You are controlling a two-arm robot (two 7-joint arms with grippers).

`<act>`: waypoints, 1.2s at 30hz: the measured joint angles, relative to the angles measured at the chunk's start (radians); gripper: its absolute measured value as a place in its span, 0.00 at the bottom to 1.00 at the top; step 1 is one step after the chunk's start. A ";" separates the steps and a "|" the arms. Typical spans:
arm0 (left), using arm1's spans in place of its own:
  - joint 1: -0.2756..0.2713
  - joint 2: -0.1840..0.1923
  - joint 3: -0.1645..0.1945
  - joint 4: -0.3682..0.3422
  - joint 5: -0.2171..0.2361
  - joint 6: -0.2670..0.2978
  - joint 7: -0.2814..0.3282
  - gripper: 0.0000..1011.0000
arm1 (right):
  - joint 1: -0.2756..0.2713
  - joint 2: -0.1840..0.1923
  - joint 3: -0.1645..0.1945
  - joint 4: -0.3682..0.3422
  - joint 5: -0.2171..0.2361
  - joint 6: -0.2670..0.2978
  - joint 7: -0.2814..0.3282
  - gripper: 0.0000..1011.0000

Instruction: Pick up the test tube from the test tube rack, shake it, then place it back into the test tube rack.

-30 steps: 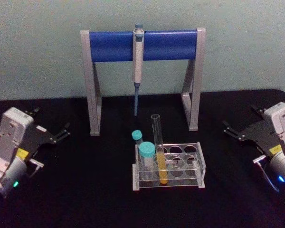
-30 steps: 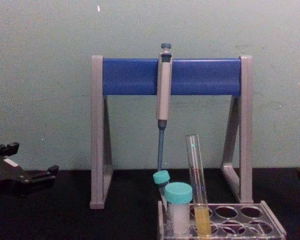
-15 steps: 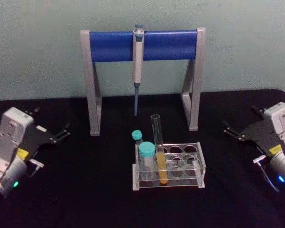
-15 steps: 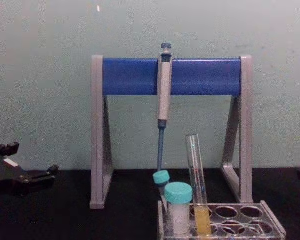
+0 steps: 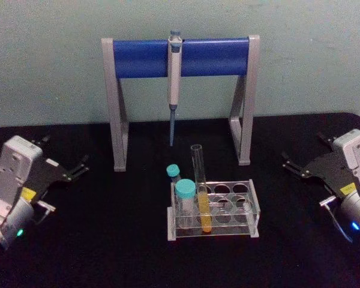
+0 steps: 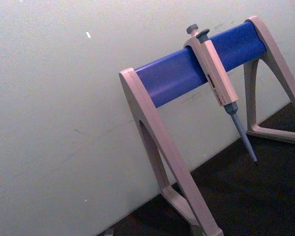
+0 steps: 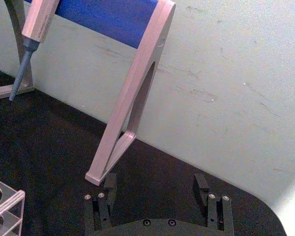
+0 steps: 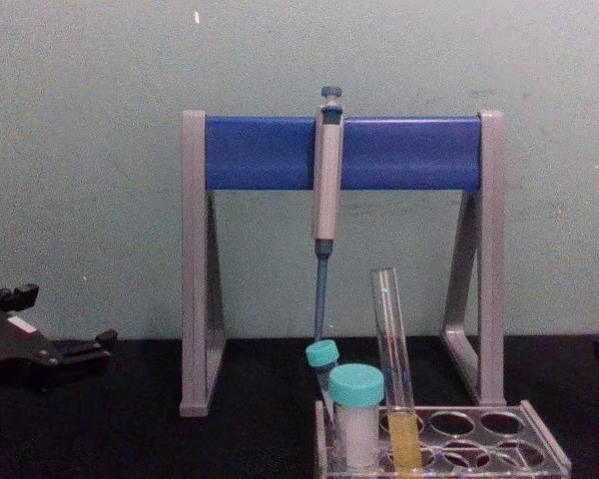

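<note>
Pickup is not begun: left gripper (image 5: 66, 150) and right gripper (image 5: 301, 147) gape empty. Next, one must reach the test tube (image 5: 199, 180) between them.

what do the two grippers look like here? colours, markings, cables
Both match: light grey boxy housing, black fingers, small yellow sticker. The left gripper shows a green light, the right gripper a blue one, with a thin cable looping beside it. Small screws at the right finger bases.
</note>
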 joint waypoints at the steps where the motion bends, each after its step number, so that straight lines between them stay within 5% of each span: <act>1: 0.000 0.000 0.000 0.000 0.000 0.000 0.000 0.99 | 0.000 0.000 0.000 0.000 0.000 0.000 0.000 0.99; 10: 0.000 0.000 0.000 0.000 0.000 0.000 0.000 0.99 | -0.016 0.001 0.014 -0.023 -0.008 0.015 0.017 0.99; 19: 0.000 0.000 0.000 0.000 0.000 0.000 0.000 0.99 | -0.078 0.021 0.029 -0.122 -0.008 0.044 0.059 0.99; 36: 0.000 0.000 0.000 0.000 0.000 0.000 0.000 0.99 | -0.153 0.005 0.023 -0.272 0.093 0.050 0.247 0.99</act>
